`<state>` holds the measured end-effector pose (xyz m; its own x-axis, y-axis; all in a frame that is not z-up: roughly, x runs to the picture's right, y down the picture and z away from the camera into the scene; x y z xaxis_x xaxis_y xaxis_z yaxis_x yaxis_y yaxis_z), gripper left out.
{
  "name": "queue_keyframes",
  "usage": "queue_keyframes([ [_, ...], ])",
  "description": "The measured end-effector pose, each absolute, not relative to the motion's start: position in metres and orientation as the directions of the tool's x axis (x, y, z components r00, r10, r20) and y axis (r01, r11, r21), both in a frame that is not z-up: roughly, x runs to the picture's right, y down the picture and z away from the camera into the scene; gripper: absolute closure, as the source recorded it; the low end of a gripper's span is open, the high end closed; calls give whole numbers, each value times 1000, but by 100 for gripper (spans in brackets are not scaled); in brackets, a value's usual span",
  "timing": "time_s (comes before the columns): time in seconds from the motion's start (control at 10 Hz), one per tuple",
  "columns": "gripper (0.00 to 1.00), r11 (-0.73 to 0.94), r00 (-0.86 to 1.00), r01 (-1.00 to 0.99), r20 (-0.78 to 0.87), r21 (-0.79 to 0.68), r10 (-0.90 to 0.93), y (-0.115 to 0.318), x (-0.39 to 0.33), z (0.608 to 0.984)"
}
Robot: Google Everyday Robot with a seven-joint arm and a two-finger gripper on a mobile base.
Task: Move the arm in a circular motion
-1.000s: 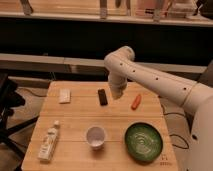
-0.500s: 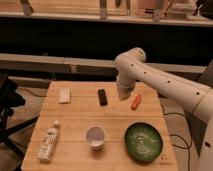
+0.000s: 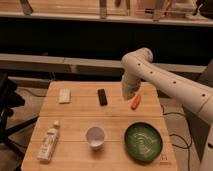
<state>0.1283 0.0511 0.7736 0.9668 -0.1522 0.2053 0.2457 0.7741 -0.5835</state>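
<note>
The cream-white arm (image 3: 165,82) reaches in from the right edge, its elbow in the upper middle of the frame. Its tip bends down to the gripper (image 3: 128,96), which hangs over the wooden table (image 3: 75,112) between a black bar (image 3: 102,97) and a carrot (image 3: 135,102). Whether the gripper is clenched or released cannot be told; no object is visibly held.

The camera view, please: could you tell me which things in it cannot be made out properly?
The hand, at the arm's downward tip over the far side of the table: the camera view does not show whether it is open or shut.
The arm's base: cut off by the right edge.
The label on the bottle: too small to read.
The chair: cut off by the left edge.
</note>
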Motion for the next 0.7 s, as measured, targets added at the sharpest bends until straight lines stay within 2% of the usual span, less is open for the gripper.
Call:
queue_keyframes([
  [0.7, 100, 764, 973, 215, 197, -609, -117, 64, 141, 770],
])
